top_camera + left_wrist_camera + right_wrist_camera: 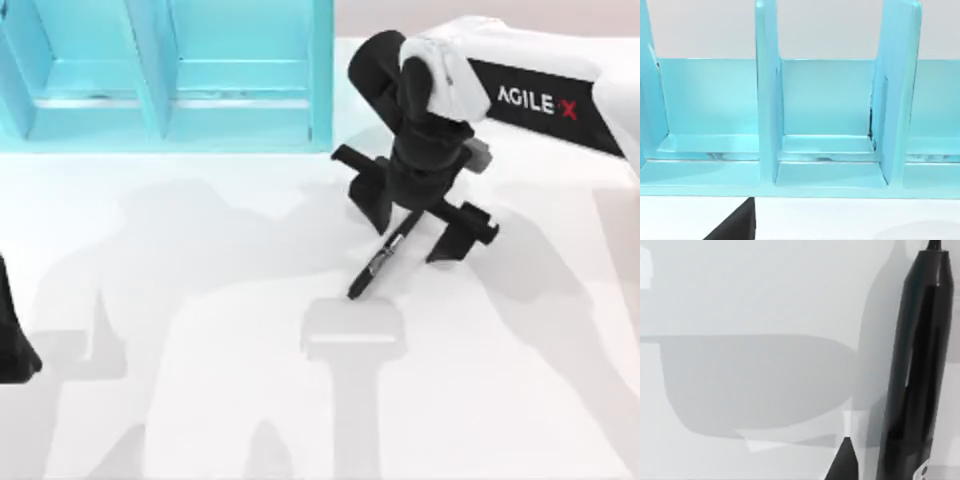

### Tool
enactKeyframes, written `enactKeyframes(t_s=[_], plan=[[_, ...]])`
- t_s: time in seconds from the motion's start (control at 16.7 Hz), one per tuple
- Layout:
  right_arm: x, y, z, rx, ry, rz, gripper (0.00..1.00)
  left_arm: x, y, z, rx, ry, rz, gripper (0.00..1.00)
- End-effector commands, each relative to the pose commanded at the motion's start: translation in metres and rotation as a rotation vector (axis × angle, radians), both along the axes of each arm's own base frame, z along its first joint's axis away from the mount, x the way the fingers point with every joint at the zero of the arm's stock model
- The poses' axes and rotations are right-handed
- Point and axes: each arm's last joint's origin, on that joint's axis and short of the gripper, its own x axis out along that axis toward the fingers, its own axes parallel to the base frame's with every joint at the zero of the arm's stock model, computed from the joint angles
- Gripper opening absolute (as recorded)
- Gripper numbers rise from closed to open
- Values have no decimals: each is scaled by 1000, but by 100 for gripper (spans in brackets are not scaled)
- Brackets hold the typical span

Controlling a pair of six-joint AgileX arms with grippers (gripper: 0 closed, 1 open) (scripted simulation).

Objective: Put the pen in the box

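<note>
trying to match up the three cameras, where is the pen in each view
Top view: the pen runs diagonally right of centre, under the right gripper, its tip away from the table's near edge.
Left wrist view: not in it; the blue box is ahead.
Right wrist view: the pen is a long black shaft, close up.
Shared landmark: the white table; the box links top and left wrist views.

Pen (383, 257) under right pincer (418, 222), box (240, 90) far-left behind.
</note>
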Motion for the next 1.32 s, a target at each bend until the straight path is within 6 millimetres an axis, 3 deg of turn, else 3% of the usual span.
enactKeyframes(t_s=[0.12, 0.18, 0.6, 0.66, 0.84, 1.32], plan=[[0, 0, 0, 0, 0, 0, 2, 0, 0, 0, 0, 0, 0, 100], [0, 0, 0, 0, 0, 0, 0, 0, 0, 0, 0, 0, 0, 100], [0, 0, 0, 0, 0, 0, 0, 0, 0, 0, 0, 0, 0, 100], [-5, -8, 30, -31, -13, 25, 0, 0, 0, 0, 0, 0, 0, 100], [-3, -7, 42, -29, -16, 24, 0, 0, 0, 0, 0, 0, 0, 100], [-5, -8, 127, -32, -11, 25, 0, 0, 0, 0, 0, 0, 0, 100]])
